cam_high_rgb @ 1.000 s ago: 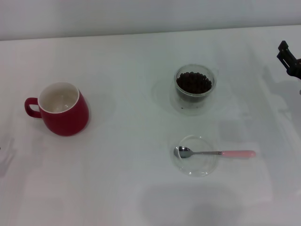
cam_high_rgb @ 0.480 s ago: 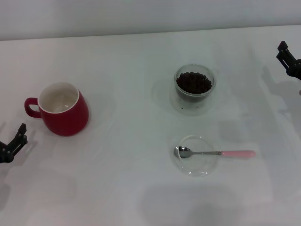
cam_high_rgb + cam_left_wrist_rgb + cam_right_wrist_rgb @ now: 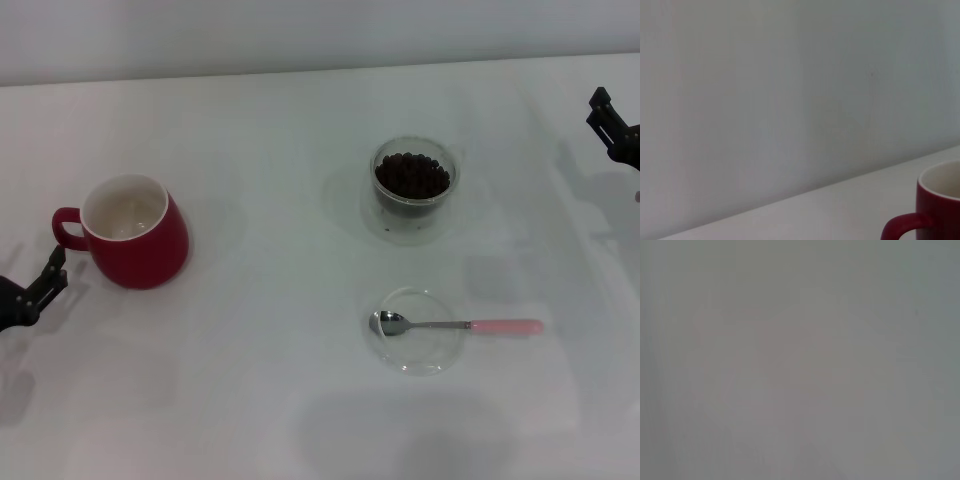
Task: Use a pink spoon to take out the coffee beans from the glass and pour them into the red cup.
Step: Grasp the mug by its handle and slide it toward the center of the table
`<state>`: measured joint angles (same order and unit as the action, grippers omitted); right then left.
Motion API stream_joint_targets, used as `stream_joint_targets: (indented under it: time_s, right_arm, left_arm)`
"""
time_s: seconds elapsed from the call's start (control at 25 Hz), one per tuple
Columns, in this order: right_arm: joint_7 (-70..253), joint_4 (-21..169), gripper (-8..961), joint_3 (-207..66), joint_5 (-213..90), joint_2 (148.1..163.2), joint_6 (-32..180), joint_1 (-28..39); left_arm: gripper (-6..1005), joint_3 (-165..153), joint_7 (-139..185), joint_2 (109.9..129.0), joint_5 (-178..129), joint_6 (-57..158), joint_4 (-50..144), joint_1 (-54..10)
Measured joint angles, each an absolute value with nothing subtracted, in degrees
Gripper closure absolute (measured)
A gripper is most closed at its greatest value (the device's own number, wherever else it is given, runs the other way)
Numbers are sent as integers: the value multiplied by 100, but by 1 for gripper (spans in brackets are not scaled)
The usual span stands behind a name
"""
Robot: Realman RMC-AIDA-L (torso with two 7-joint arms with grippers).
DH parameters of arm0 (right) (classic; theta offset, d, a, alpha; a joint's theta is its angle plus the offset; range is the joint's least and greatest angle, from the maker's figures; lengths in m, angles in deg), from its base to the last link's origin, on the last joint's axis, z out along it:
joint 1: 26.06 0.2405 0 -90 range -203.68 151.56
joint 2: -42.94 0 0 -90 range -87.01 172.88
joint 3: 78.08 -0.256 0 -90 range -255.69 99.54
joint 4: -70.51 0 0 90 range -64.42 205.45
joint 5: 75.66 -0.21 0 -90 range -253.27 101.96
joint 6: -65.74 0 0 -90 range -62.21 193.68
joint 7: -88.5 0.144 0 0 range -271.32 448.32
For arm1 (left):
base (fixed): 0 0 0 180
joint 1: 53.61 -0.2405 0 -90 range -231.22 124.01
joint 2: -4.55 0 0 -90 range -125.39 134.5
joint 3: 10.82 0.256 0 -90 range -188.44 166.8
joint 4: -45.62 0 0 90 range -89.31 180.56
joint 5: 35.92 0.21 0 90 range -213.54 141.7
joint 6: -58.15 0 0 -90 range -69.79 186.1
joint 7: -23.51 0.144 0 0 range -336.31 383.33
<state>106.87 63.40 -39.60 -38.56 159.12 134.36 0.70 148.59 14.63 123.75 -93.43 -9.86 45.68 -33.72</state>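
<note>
Pink spoon (image 3: pixel 455 325) lying flat on the white counter (image 3: pixel 280 380), metal bowl resting in a shallow clear glass dish (image 3: pixel 415 331), pale handle sticking out toward the robot's right. Untouched by either gripper. Glass (image 3: pixel 415 186) standing upright beyond the dish, well apart from it, heaped with coffee beans (image 3: pixel 411 174). Red cup (image 3: pixel 133 232) upright far off on the robot's left, white inside bare, loop handle turned toward the left edge; seen again in the left wrist view (image 3: pixel 932 210). Left gripper (image 3: pixel 35 287) low at the left edge, just beside the cup's handle, not touching; fingers apart. Right gripper (image 3: pixel 612 127) at the far right edge, well away from everything; cannot tell how it stands.
</note>
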Motion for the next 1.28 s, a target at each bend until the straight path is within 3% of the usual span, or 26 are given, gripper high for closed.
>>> stream_joint_targets:
  time_s: [1.28]
  right_arm:
    - [10687, 6330, 79, -3949, -3857, 15912, 13437, 39]
  left_arm:
    - [111, 14864, 1675, 12383, -9484, -337, 4592, -2952]
